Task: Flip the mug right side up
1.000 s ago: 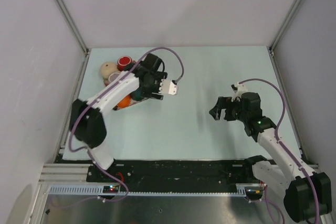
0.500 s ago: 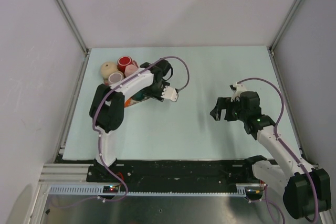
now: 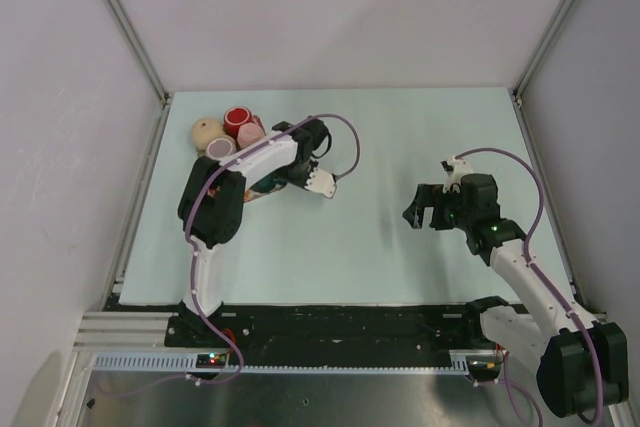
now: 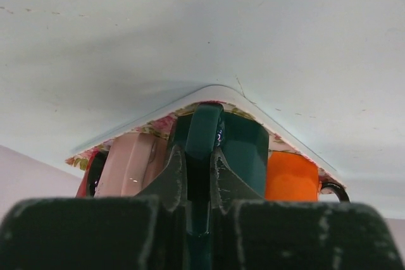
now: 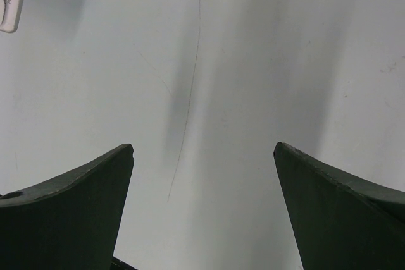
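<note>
**left gripper [image 4: 196, 156] newly clamped on dark green ceramic mug [image 4: 245, 150]**

Top external: The left arm is folded, elbow high, with its wrist over the flower-rimmed white tray [image 4: 155, 129]. A second ago its jaws stood apart there. The right gripper [image 3: 421, 213] hovers well apart from the tray, unchanged.

Left wrist: The jaws are now pinched together on the mug's handle. The mug sits on the tray between a pale pink mug [image 4: 130, 164] and an orange mug [image 4: 290, 176], and its orientation cannot be told. The grasp looks made, so lifting and turning remain.

Right wrist: The jaws are spread wide over the bare table beside the tray, holding nothing.
</note>
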`<state>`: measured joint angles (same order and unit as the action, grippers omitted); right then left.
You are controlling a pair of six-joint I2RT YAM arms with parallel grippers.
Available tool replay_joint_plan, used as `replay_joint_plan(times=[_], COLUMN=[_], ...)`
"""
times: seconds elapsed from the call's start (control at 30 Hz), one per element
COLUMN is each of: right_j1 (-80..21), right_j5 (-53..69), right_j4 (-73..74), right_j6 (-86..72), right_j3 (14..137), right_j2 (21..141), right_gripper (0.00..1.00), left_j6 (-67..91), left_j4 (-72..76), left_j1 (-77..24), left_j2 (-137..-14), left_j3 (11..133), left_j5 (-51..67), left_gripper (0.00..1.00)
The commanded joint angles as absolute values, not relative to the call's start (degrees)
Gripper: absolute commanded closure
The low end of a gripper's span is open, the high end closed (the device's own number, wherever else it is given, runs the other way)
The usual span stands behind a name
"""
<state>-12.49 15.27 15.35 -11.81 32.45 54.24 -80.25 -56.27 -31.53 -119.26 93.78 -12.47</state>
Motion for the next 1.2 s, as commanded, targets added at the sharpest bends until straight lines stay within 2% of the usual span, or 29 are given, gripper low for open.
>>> replay_joint_plan(times=[0.0, 0.17, 0.37, 0.7, 0.87, 1.17], right_j1=[-12.1, -12.0, -12.2, -21.1, -25.4, -30.2], right_j5=[14.7, 17.5, 25.6, 36.4, 38.3, 38.8], right_j4=[14.5, 15.5, 13.6, -8.2, -13.9, -19.2], right_j6=[-11.3, -12.8, -18.7, -34.5, -38.1, -41.3], right_j3=[35.2, 37.7, 43.2, 48.9, 52.9, 54.4], right_j2=[53.5, 53.1, 53.8, 57.4, 61.9, 67.4], right_gripper=[0.02, 0.02, 0.01, 0.01, 0.01, 0.07], left_j6=[-77.1, -70.1, -51.6, -17.8, -11.7, -10.0], left_j4=[-57.6, -57.6, -57.5, -57.4, -57.4, -57.3], left_j1=[-31.9, -32.2, -32.2, -31.6, -31.6, -32.3], left_j2=[-117.3, -112.7, -107.3, -97.8, -96.3, -95.4], left_j3=[98.1, 104.4, 114.3, 121.3, 123.6, 124.0], left_j5=[-12.3, -8.5, -1.7, 27.5, 36.2, 42.4], left_gripper=[0.99, 1.00, 1.00, 1.00, 1.00, 1.00])
